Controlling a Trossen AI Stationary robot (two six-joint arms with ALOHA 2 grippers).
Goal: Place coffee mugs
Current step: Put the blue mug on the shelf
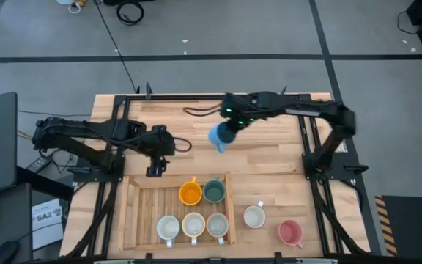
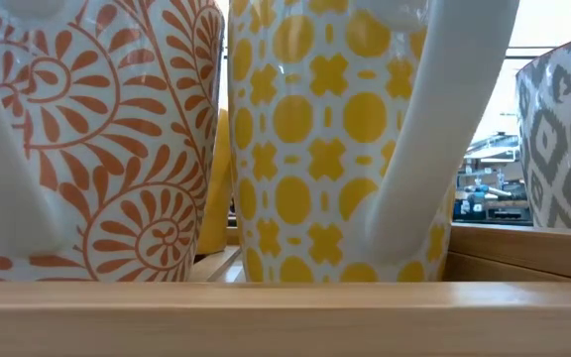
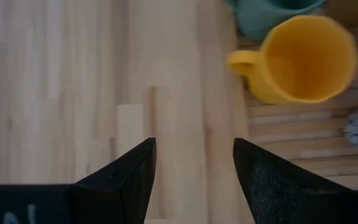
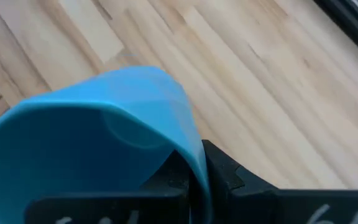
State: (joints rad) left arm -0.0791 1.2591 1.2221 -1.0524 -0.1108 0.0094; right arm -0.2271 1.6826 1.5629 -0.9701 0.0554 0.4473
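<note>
- blue mug is plain bright blue, tipped sideways above the bare wood table, beyond the tray
- right gripper is pinched tight on its rim
- wooden tray has the orange mug, dark green mug and three pale ones; a white mug and pink mug sit outside
- left gripper, fingers spread, holding nothing, hangs near the tray's corner
- the low view shows patterns on the pale mugs: yellow dots, orange swirls
</note>
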